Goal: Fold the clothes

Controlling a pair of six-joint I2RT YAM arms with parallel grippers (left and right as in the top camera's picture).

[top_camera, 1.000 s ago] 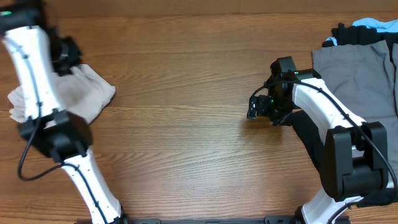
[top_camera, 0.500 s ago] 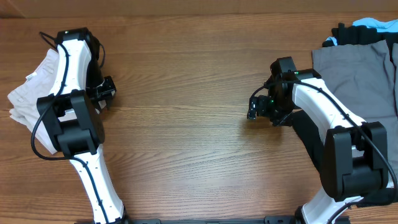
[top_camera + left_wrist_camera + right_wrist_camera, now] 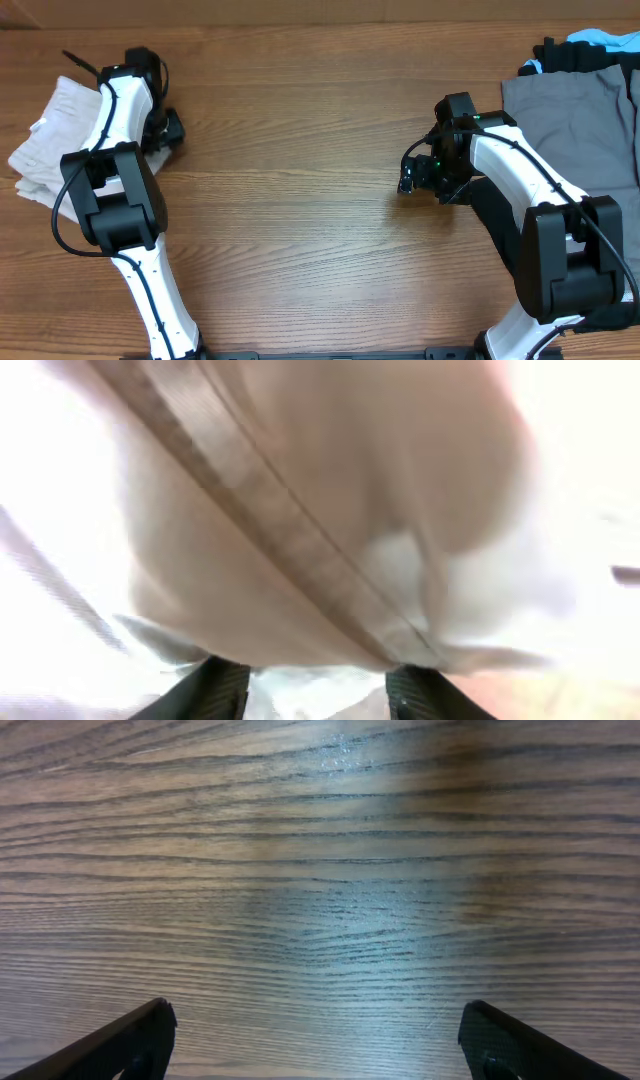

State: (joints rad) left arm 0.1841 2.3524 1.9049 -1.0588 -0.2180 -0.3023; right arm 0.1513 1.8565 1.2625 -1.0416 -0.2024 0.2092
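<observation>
The light beige shorts lie bunched at the table's far left edge, partly hidden by my left arm. My left gripper is down on their right end. In the left wrist view the beige cloth with a seam fills the blurred frame, and the fingers stand apart with pale cloth just beyond them. My right gripper is open and empty over bare wood right of centre; its fingers are wide apart in the right wrist view.
Grey shorts lie at the right edge, with a black garment and a light blue one behind them. The wooden table lies between the arms.
My left arm came down on the right end of the shorts. The shorts shifted left and bunched near the table edge. The right arm has not moved.
</observation>
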